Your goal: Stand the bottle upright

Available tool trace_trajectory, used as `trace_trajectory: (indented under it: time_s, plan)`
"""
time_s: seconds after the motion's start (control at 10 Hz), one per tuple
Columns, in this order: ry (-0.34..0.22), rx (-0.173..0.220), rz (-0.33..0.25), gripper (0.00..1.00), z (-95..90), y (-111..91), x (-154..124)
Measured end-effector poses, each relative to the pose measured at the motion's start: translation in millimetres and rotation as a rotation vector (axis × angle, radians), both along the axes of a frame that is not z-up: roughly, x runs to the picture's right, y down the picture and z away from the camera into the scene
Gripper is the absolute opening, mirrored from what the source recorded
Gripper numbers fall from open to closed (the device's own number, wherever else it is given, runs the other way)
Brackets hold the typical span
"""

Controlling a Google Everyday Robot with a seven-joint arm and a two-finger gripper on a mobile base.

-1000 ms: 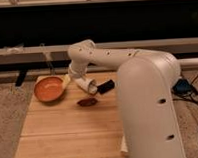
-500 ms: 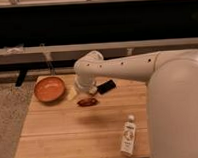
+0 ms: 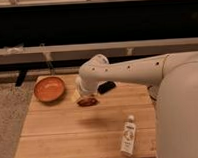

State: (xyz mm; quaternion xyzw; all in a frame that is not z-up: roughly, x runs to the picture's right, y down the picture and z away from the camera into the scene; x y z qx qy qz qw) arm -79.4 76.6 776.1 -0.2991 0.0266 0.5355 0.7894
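Note:
The bottle [image 3: 128, 137] is small, white, with a white cap and a pale label. It is at the front right of the wooden table [image 3: 60, 135], and appears to stand upright with its cap on top. My white arm [image 3: 132, 69] reaches in from the right and bends down over the middle of the table's back half. The gripper [image 3: 82, 93] hangs below the rounded wrist, just above a small brown object [image 3: 87, 101], and well away from the bottle, up and to its left.
An orange bowl [image 3: 49, 88] sits at the back left of the table. A black object [image 3: 107, 87] lies at the back middle, beside the wrist. The arm's large white link [image 3: 182, 114] fills the right side. A dark wall and rail run behind; carpet is to the left.
The arm's large link has swung away to the right, uncovering the bottle at the front right. The wrist has shifted slightly right and toward the camera. The bowl, black object and brown object stayed put.

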Motion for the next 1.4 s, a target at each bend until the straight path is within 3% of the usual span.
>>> trace_trajectory:
  time_s: [0.5,0.7,1.0,1.4]
  plan:
    - [0.003,-0.002,0.001,0.80,0.8,0,0]
    - [0.047,-0.021,-0.011,0.80,11.1,4,11]
    - [0.139,-0.072,0.013,0.80,19.3,23,63]
    - [0.280,-0.136,0.100,0.80,3.8,56,141]
